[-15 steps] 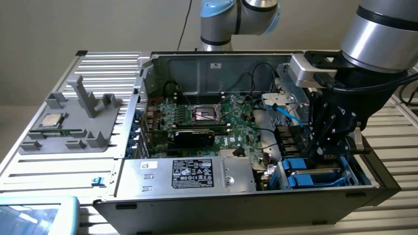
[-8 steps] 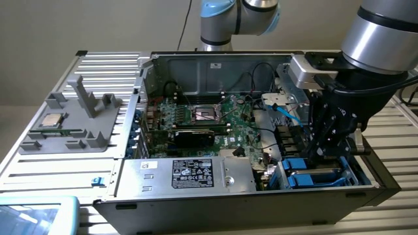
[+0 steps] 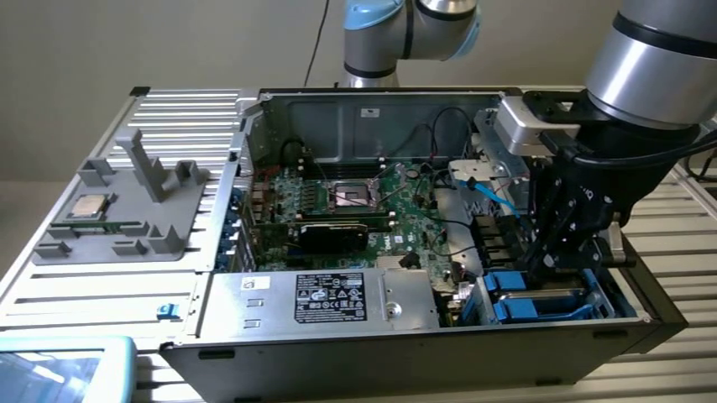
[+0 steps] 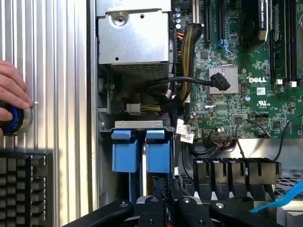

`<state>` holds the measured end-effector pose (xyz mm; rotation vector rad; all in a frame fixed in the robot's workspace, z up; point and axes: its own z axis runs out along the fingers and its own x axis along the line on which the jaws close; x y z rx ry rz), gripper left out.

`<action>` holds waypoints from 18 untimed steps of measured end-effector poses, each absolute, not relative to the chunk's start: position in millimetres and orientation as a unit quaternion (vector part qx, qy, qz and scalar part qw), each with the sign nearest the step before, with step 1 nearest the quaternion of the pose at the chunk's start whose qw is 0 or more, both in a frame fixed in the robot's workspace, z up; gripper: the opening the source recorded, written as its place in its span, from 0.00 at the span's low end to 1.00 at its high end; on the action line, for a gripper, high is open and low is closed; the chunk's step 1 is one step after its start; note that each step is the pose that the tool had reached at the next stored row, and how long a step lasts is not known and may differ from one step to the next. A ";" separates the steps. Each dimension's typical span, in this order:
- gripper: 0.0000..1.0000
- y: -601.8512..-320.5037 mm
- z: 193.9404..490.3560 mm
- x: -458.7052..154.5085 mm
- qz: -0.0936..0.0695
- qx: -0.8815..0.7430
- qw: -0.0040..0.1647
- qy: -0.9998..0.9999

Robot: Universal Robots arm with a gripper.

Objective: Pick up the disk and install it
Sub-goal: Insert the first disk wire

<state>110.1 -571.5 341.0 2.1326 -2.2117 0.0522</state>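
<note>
The disk [image 3: 538, 300] stands on edge in the drive bay at the case's front corner, on the exterior view's right. Its blue bracket shows there as blue plastic around the bay. In the wrist view the disk [image 4: 142, 153] shows as two blue tabs with a thin silver strip between them. My gripper [image 3: 563, 267] reaches straight down into that bay. Its black fingertips [image 4: 156, 204] sit close together on the disk's top edge, so my gripper [image 4: 165, 201] is shut on it. The disk's label and its lower part are hidden in the bay.
A silver power supply box [image 3: 325, 298] with a black label lies beside the bay. The green motherboard [image 3: 358, 201] and cables fill the open case. A grey fixture with a CPU chip [image 3: 90, 206] lies on the exterior view's left. A hand [image 4: 12, 92] rests on a round button beside a keyboard [image 4: 23, 184].
</note>
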 end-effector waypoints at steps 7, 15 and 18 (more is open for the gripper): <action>0.16 -571.4 339.4 110.1 0.017 0.696 0.034 -0.717; 0.16 -570.9 338.7 109.8 0.018 0.697 0.033 -0.716; 0.16 -570.9 338.6 109.7 0.018 0.698 0.033 -0.716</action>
